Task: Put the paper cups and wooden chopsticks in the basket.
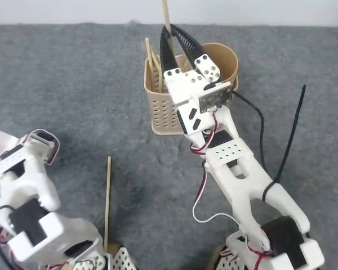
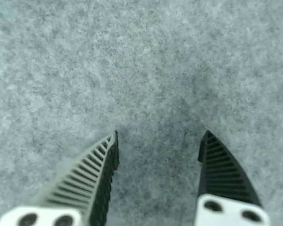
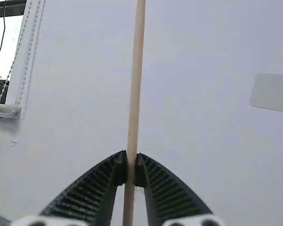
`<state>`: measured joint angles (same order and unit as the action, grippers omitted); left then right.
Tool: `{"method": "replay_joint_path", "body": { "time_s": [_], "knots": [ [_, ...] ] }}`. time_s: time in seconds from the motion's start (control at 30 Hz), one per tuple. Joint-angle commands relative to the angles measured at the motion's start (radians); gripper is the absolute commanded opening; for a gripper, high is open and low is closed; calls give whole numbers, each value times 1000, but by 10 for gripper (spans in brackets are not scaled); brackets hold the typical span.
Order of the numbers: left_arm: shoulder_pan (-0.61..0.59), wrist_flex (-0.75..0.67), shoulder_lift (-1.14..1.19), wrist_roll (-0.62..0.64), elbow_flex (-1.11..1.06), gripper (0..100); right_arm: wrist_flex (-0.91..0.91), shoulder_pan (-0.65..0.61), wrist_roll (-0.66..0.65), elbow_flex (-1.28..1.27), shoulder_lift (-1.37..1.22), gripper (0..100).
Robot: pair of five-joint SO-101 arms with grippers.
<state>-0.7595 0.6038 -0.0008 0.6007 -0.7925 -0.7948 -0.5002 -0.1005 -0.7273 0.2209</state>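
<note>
A beige slotted basket [image 1: 158, 109] stands at the back of the grey carpet with wooden chopsticks [image 1: 153, 64] sticking up in it. A brown paper cup [image 1: 225, 59] sits at its right side, partly behind my right arm. My right gripper [image 1: 170, 32] is above the basket, shut on an upright chopstick [image 1: 166, 14]. In the right wrist view the pads [image 3: 119, 172] pinch that chopstick [image 3: 137, 70]. Another chopstick [image 1: 107, 197] lies flat on the carpet between the arms. My left gripper [image 2: 160, 136] is open over bare carpet, nothing between its fingers; the left arm [image 1: 28, 169] is at the near left.
A black cable [image 1: 293, 135] arcs up beside the right arm, and red and white wires [image 1: 203, 185] hang under it. Grey carpet [image 1: 90, 84] stretches left of the basket. A white wall [image 3: 217, 141] and a window with a blind cord [image 3: 19, 56] lie behind.
</note>
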Motion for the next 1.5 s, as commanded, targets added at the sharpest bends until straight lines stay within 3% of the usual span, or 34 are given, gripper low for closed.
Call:
{"method": "replay_joint_path", "body": {
  "time_s": [0.0,0.07,0.17,0.5,0.73,0.87,1.0,1.13,1.47],
  "knots": [
    [11,6,-11,6,36,264,116,15,20,61,59,144],
    [11,6,-11,6,36,264,216,15,57,61,113,209],
    [11,6,-11,6,36,264,364,27,170,61,231,223],
    [8,6,-11,6,36,264,1182,74,436,60,828,86],
    [8,34,-12,2,39,264,1710,82,436,60,1150,29],
    [12,43,-15,-49,44,261,1873,159,434,60,1271,30],
    [23,26,-83,-81,-13,180,2006,249,344,60,1362,30],
    [87,-52,-235,-193,-151,105,2121,321,275,60,1432,29],
    [239,-153,-815,-319,-564,101,2391,570,172,60,1554,29]
  ]
}}
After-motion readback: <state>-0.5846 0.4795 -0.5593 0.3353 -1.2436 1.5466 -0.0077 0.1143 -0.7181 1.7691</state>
